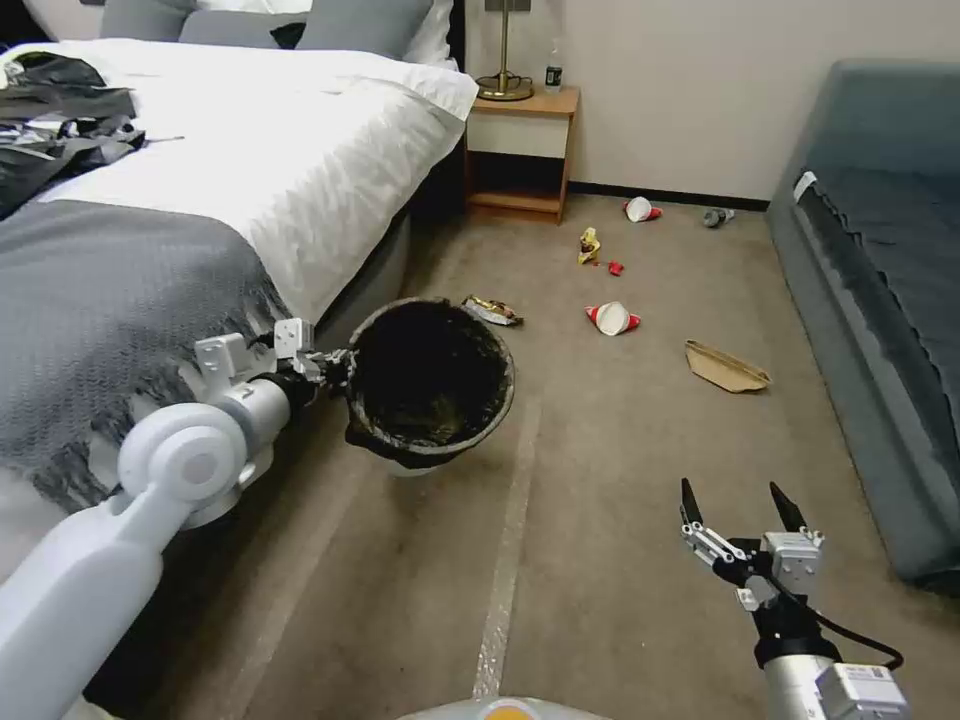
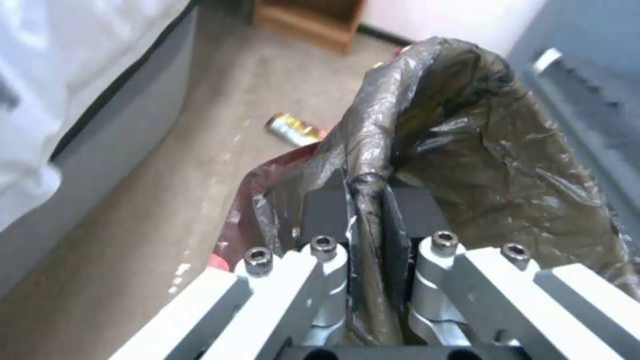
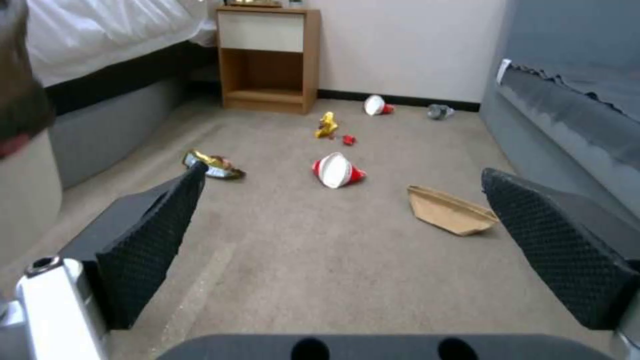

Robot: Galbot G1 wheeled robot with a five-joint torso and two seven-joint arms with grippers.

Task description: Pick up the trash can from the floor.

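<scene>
my left hand [image 2: 365, 220] is pinched shut on the bin's [image 1: 430, 380] near rim, the pads clamping the black bag [image 2: 467, 145] folded over the edge, with the plastic bunched between them. from the head view the hand [image 1: 335, 368] meets the bin at its bed-side rim, and the bin tips a little, mouth toward me. it sits close beside the bed [image 1: 150, 250], over the floor [image 1: 620, 480] next to the pale tape strip [image 1: 505, 560]; i can't tell whether its base has left the carpet. i'd judge this as the lift step, grip made. the next move calls for a slow straight raise, since i may be holding mostly bag and it could slip off the rim. my right hand [image 1: 745, 515] waits low on my right with its fingers spread wide, holding nothing. beyond it lie a cup [image 1: 612, 318], a paper bag [image 1: 725, 367] and a wrapper [image 1: 492, 310].
</scene>
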